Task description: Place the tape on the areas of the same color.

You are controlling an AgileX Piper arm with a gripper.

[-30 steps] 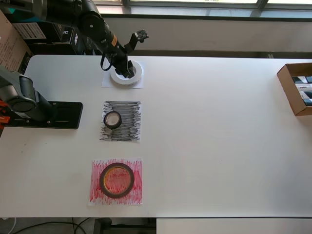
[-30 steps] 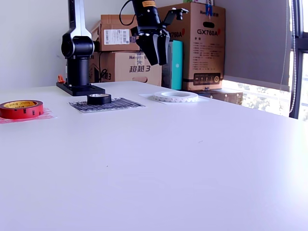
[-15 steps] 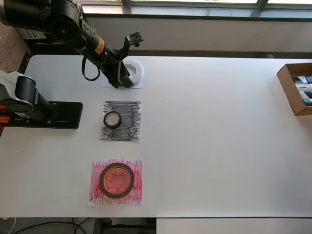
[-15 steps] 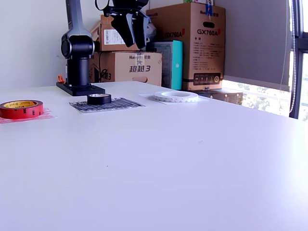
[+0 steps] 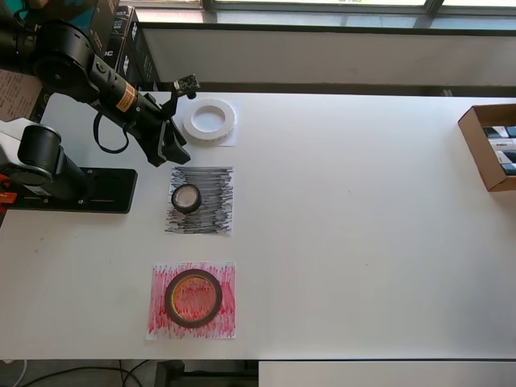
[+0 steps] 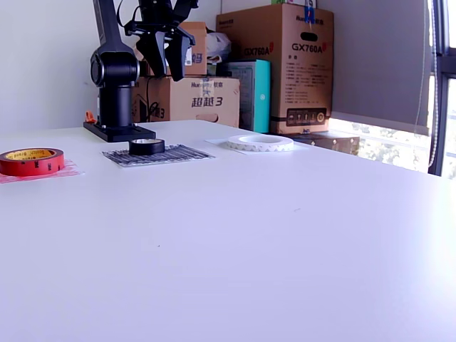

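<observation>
White ring (image 5: 209, 119) lay on white sheet (image 5: 229, 139), upper left of overhead frame. Gripper (image 5: 172, 149) had lifted off, swung toward base, fingers apart, empty. Black, red rolls sat on matching sheets; sorting looked complete.

white table (image 5: 363, 242) fills most of the overhead view, smooth, glossy in the exterior view. open cardboard box (image 5: 489, 145) sits at its edge on the overhead view's right, small items inside. plain pale wall (image 6: 43, 64) on the exterior view's left. stacked brown cartons (image 6: 285, 64) behind the table, printed labels; a teal box (image 6: 255, 95) stands among them. window frame (image 6: 440, 85) at the exterior view's right, daylight coming in. dark sill strip (image 5: 322, 28) along the overhead view's top.
</observation>
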